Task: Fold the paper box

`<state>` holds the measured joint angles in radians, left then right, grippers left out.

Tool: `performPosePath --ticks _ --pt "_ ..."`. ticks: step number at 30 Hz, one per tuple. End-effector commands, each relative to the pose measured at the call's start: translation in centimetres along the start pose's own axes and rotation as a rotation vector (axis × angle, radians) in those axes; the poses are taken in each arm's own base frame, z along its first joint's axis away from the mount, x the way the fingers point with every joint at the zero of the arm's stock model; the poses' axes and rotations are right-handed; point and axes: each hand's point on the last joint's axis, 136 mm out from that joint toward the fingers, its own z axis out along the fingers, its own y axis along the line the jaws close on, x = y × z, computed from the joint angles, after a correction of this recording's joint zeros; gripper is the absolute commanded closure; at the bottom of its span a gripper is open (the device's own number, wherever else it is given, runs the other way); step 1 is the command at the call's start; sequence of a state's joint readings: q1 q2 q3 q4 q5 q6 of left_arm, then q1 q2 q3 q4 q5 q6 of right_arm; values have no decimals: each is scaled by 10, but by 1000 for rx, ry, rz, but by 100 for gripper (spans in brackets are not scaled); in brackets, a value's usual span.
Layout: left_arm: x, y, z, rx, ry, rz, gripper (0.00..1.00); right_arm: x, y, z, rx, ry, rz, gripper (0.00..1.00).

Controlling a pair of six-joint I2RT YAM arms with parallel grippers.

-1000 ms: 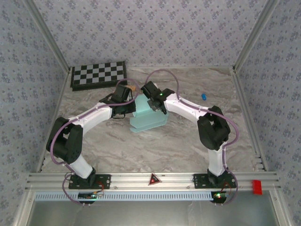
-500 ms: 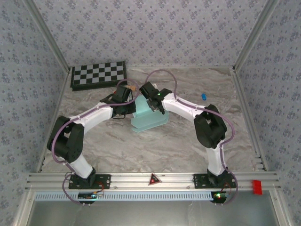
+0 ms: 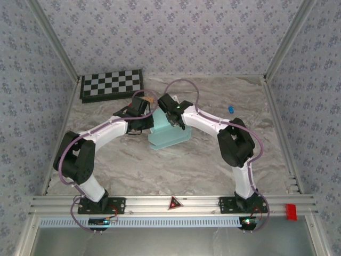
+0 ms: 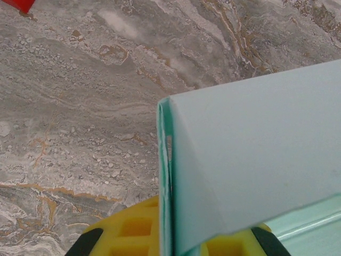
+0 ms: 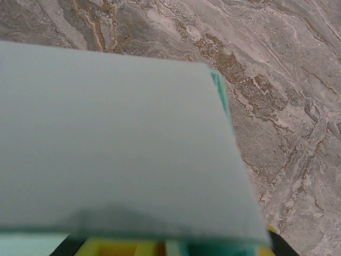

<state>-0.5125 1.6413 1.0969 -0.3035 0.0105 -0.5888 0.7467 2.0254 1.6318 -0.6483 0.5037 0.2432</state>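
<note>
Since one second ago the right gripper (image 3: 177, 118) has crept a little leftward, its elbow swinging inward — the pale cyan paper box (image 3: 169, 136) of thin card has stayed, half folded, near the middle of the grey marbled table (image 3: 160, 170). The left gripper (image 3: 147, 118) pinches its folded edge between yellow fingers (image 4: 125, 232). Whether the right gripper's fingers (image 5: 114, 248) grip or not one cannot tell — a card panel covers them.

Bright even diffuse light, no glare. Top view sharp, faint soft shadow at near edge of paper box (image 3: 169, 137). Left wrist: box fold crisp, marble table (image 4: 80, 106) left of box sharp. Right wrist: box panel close, blurred, grey-shaded toward bottom; marble beyond box in focus
</note>
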Motion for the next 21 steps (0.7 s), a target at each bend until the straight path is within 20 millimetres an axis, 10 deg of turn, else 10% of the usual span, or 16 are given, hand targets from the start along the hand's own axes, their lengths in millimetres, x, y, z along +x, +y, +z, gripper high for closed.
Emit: performPosePath --ticks 1,21 --pt "-22 -22 -12 72 -65 10 100 23 4 12 6 82 -68 82" --pt "-21 -21 -11 71 -65 9 100 22 10 16 -95 89 19 79"
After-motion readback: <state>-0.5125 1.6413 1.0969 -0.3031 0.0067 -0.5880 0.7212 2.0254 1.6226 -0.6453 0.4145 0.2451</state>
